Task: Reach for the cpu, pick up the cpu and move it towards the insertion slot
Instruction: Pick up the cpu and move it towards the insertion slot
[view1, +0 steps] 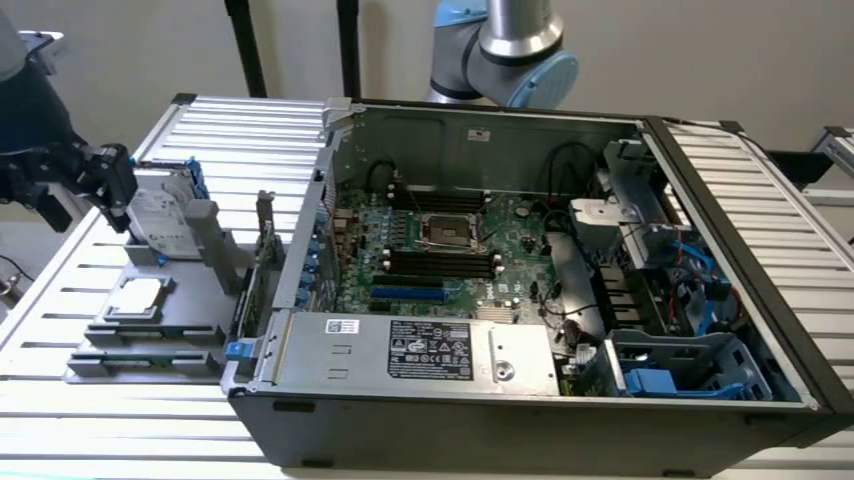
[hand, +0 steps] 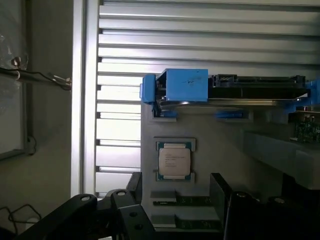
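Open space lies between the spread tool (hand: 175, 182) and cpu (hand: 174, 161).

Cut off or unreadable
The arm (view1: 514, 45) runs off the exterior view's top edge; the cpu (hand: 174, 160) carries print too small to read.

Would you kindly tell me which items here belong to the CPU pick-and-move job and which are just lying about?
Part of the job:
- the cpu, lying flat outside the case
- the insertion slot, unfilled
- the gripper, open, holding nothing, near the hard drive

Just lying about:
- the hard drive in its blue frame
- the black memory slots
- the power supply
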